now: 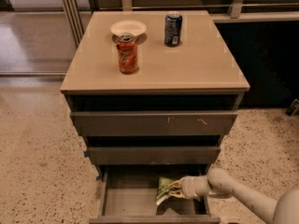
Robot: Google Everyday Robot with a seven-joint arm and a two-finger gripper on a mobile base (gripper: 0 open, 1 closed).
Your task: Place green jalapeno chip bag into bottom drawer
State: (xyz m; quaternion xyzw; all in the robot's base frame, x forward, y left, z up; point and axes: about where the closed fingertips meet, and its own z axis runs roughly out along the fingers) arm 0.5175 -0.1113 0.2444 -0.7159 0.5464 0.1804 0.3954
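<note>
The green jalapeno chip bag [163, 188] is inside the open bottom drawer [126, 199], right of its middle, low over the drawer floor. My gripper [172, 189] reaches in from the right on a pale arm and is shut on the bag's right end. The bag's lower edge hangs toward the drawer floor; I cannot tell whether it touches.
The cabinet top [196, 64] holds a red-orange can [127, 53], a white bowl [128, 28] behind it, and a dark blue can [173, 29]. Two upper drawers [154, 123] stick out slightly. Speckled floor lies on both sides.
</note>
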